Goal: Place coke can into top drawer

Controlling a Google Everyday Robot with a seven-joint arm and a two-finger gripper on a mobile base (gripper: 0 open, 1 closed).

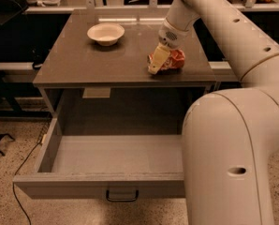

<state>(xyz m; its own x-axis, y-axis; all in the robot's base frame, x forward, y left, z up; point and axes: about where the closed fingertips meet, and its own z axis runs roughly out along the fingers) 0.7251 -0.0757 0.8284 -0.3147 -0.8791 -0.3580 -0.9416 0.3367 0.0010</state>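
Note:
The coke can (173,60) is a dented red-orange can lying on its side on the right part of the table top (83,62). My gripper (157,63) is down over the can's left end, its pale yellow fingers (157,59) against it. The arm reaches in from the upper right and its big white segment fills the right foreground. The top drawer (97,153) is pulled fully open below the table and holds nothing I can see. Its dark loop handle (122,196) sits at the centre of the front panel. The drawer's right part is hidden by the arm.
A white bowl (106,33) stands at the back left of the table top. A white label (96,93) hangs under the table's front edge. A cable (25,172) runs over the speckled floor at the left. Dark shelving lines the back.

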